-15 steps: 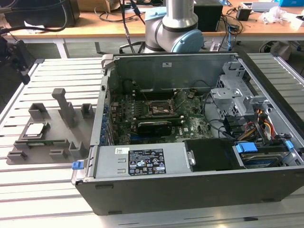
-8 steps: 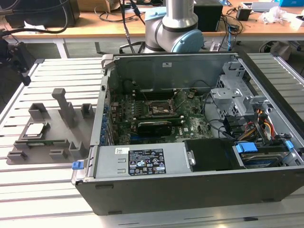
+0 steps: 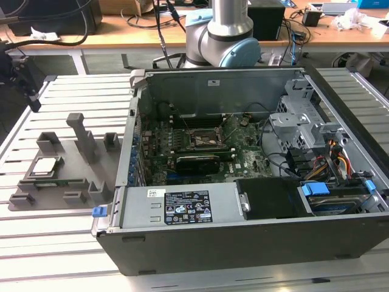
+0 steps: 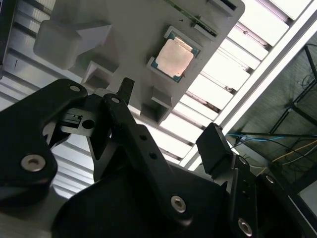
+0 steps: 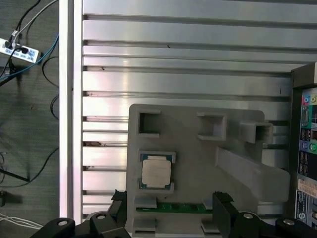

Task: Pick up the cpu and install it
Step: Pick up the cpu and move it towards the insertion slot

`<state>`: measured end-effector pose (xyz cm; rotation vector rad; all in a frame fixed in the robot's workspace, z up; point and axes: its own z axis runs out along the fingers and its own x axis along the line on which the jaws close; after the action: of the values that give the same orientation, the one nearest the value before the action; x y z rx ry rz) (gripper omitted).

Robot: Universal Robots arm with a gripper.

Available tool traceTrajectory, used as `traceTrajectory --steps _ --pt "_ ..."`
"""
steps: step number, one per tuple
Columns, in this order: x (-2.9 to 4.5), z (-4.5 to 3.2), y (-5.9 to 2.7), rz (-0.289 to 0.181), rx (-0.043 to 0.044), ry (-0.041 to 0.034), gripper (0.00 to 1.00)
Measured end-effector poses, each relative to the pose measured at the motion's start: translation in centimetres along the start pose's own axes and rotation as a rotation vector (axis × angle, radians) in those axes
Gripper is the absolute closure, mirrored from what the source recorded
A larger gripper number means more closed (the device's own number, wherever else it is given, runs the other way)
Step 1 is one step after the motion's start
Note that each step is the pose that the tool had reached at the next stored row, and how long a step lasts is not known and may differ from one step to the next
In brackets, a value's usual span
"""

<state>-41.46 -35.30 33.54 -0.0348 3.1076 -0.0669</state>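
Observation:
The cpu (image 3: 45,165) is a small silvery square lying flat in a pocket of the grey holder tray (image 3: 91,182), at the exterior view's left beside the open computer case (image 3: 243,237). Both wrist views look down on the cpu (image 5: 156,172) (image 4: 172,58) in its tray (image 5: 198,148). My gripper (image 5: 171,201) (image 4: 171,116) hangs above the tray, apart from the chip, open with nothing between its black fingers (image 5: 223,203). Inside the case, the square socket (image 3: 203,139) on the green motherboard stands uncovered.
A green memory stick (image 5: 171,207) lies in the tray next to the cpu, among upright grey blocks (image 3: 82,131). A black expansion card (image 3: 197,161) sits just in front of the socket. Drive cages (image 3: 298,121), cables and the case walls crowd the motherboard. The ribbed metal table (image 5: 173,59) surrounds the tray.

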Motion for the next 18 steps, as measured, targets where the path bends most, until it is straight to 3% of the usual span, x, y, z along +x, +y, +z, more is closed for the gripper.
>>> traceTrajectory --steps 18 --pt "0.04 1.3 0.06 0.0 0.0002 0.0001 0.22"
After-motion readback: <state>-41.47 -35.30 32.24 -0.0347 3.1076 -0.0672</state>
